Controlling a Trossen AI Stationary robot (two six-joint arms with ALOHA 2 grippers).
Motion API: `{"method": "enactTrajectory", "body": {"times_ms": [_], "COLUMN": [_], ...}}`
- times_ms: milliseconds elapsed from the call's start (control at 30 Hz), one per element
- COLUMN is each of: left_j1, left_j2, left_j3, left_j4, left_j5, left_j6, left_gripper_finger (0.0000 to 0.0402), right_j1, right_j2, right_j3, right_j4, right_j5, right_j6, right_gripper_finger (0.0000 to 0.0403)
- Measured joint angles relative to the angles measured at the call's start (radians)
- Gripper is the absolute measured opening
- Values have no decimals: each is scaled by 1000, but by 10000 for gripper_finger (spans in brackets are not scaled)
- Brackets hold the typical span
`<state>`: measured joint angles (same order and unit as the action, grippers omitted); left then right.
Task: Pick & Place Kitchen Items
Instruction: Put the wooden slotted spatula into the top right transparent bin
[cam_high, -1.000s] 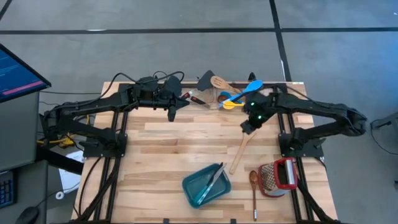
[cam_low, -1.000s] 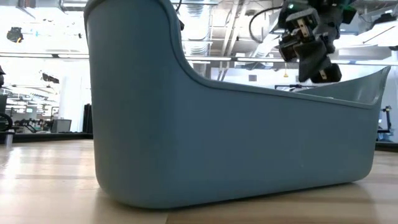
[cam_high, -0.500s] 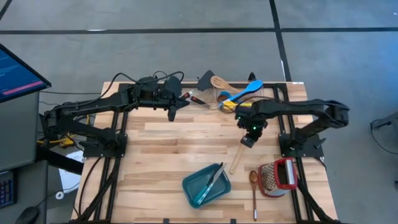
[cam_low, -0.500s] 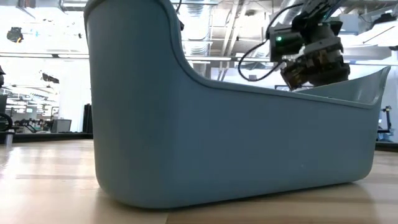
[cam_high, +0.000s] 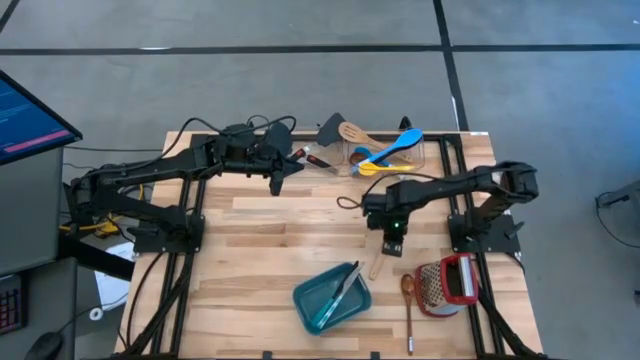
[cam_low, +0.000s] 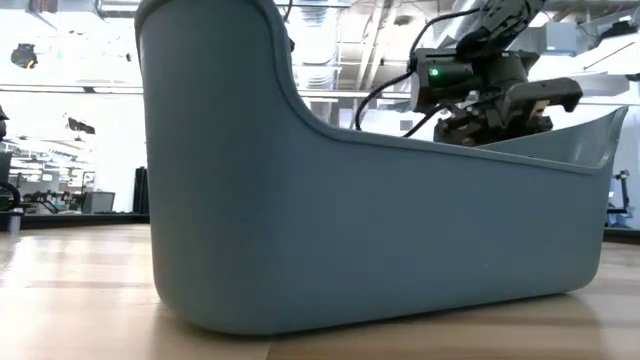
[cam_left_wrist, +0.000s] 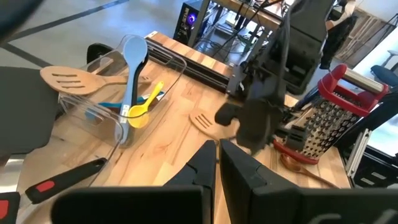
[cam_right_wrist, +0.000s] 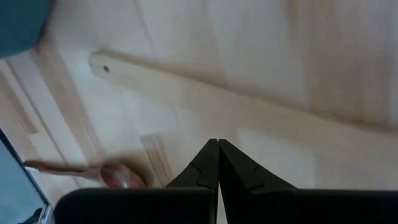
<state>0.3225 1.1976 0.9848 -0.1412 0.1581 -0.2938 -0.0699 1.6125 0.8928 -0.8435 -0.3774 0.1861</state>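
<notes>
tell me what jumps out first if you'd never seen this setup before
Probably the right gripper, jaws shut, reaching low over a pale wooden spatula lying mid-table. Next, the clear bin at the far edge, stuffed with blue, yellow and wooden utensils. The teal tray near the front edge fills nearly the whole low view, and the red-handled grater sits at the front right.
</notes>
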Motion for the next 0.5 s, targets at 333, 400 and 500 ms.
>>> {"method": "enactTrajectory", "body": {"times_ms": [333, 400, 500], "left_j1": [0, 0, 0], "left_j2": [0, 0, 0], "left_j3": [0, 0, 0], "left_j4": [0, 0, -1], "left_j5": [0, 0, 0], "left_j6": [1, 1, 1], "left_gripper_finger": [7, 7, 7], "right_j1": [70, 77, 85], "right_j2": [84, 102, 126], "right_j3": [0, 0, 0], "right_j4": [71, 92, 135], "right_j5": [-45, -47, -63], "right_j6": [-4, -3, -2], "right_gripper_finger": [0, 0, 0]}}
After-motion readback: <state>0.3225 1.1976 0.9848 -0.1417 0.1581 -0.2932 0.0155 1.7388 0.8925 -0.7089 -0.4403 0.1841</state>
